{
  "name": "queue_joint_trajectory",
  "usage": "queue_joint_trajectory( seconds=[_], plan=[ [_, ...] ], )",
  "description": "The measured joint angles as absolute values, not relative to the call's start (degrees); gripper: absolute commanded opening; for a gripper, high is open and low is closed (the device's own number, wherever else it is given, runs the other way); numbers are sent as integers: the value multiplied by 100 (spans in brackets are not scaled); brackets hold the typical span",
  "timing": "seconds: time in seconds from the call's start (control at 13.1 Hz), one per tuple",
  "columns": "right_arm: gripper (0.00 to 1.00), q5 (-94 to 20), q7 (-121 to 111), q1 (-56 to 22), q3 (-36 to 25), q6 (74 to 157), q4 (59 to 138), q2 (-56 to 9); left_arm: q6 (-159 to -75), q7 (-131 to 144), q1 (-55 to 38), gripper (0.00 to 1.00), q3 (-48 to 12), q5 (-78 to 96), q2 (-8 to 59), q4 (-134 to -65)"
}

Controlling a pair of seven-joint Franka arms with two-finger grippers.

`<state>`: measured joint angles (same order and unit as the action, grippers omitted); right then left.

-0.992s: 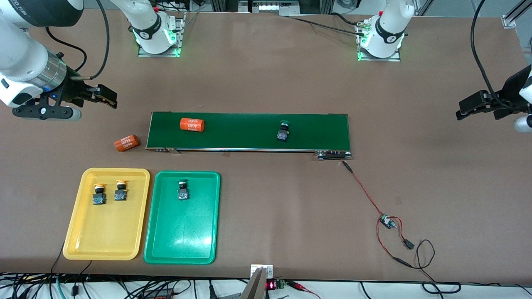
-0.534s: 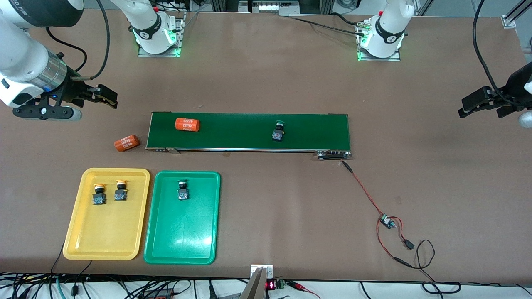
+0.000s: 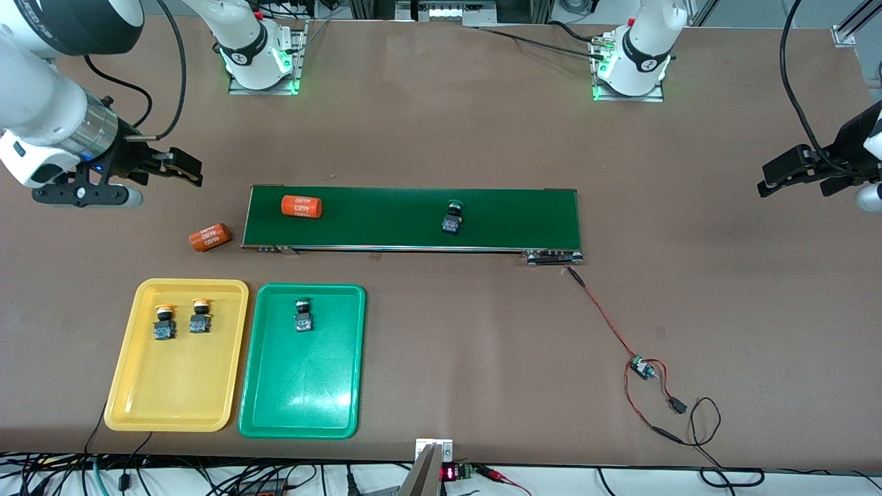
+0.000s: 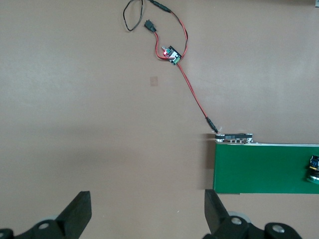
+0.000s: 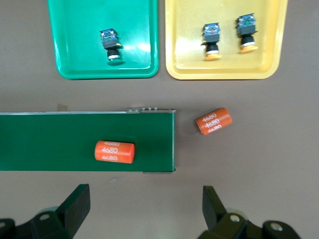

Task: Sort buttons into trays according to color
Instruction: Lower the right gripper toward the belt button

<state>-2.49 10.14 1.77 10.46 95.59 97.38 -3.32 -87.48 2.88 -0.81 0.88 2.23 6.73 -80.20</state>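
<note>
One green button lies on the dark-green conveyor belt near its middle; its edge shows in the left wrist view. A second green button lies in the green tray. Two yellow buttons lie in the yellow tray. My right gripper is open and empty over the table beside the belt's right-arm end. My left gripper is open and empty over the table past the belt's left-arm end. The right wrist view shows both trays.
One orange cylinder with white print lies on the belt near the right arm's end. Another orange cylinder lies on the table just off that end. Red and black wires with a small circuit board trail from the belt's left-arm end.
The green button and the orange cylinder on the belt have moved toward the right arm's end. My right gripper has shifted slightly toward the belt.
</note>
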Motion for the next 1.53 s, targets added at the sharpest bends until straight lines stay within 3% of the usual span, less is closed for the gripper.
queue_joint_trajectory(
  seconds=[0.61,1.53],
  plan=[
    [100,-424,1176,-24,1053,9829,9753,-622,-8774,282,-89,100,134,223,643,-8051],
    [100,-423,2781,-1134,1065,10653,9853,-1481,-8730,-186,-85,100,131,221,632,-8057]
  ],
)
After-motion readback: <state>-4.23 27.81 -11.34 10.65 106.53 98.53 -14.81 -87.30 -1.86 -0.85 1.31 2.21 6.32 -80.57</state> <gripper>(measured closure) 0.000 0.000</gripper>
